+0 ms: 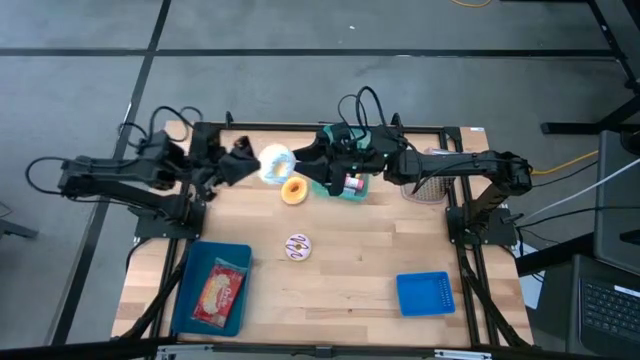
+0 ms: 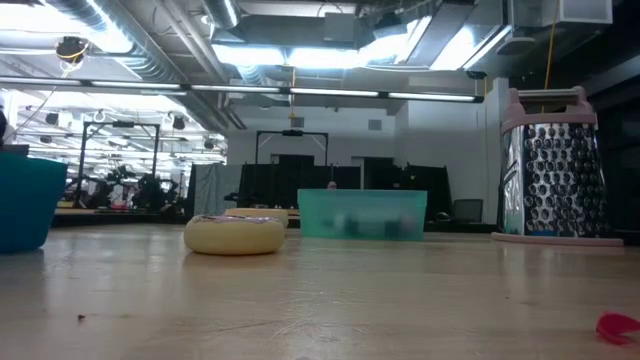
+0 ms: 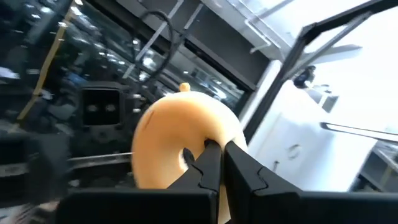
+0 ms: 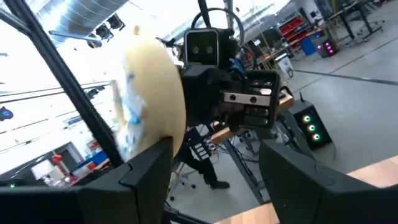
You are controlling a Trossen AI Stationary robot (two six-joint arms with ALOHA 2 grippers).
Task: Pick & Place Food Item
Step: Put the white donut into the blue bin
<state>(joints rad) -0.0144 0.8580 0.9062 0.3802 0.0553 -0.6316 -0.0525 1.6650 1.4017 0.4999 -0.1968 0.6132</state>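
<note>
A donut with white-and-blue frosting (image 1: 275, 163) hangs above the table's far middle, between my two grippers. It is above what the low view takes in. The left wrist view shows its plain tan side (image 3: 177, 124), and the right wrist view shows it nearly edge-on (image 4: 152, 87). My left gripper (image 1: 250, 165) is shut at the donut (image 3: 222, 149). My right gripper (image 1: 303, 165) stands open just right of the donut. Its fingers are wide apart (image 4: 214, 149), with nothing between them. The donut's rim shows beside one finger (image 4: 149, 168); I cannot tell whether they touch. My left gripper's shut fingertips (image 3: 211, 152) lie on the donut's plain side, on the ring just beside the hole (image 3: 186, 155). They come from the table's left, slanting upward. The fingers hide what they pinch. The donut is lifted clear of the table, its frosted face turned away from the gripper.
On the table lie an orange donut (image 1: 293, 190) and a donut with purple stripes. A teal box (image 1: 352, 188) (image 2: 362, 215) and a metal grater (image 1: 425, 188) (image 2: 555, 165) stand at the far right. A blue tray (image 1: 185, 290) with a packet sits near left, a blue basket (image 1: 425, 293) near right.
</note>
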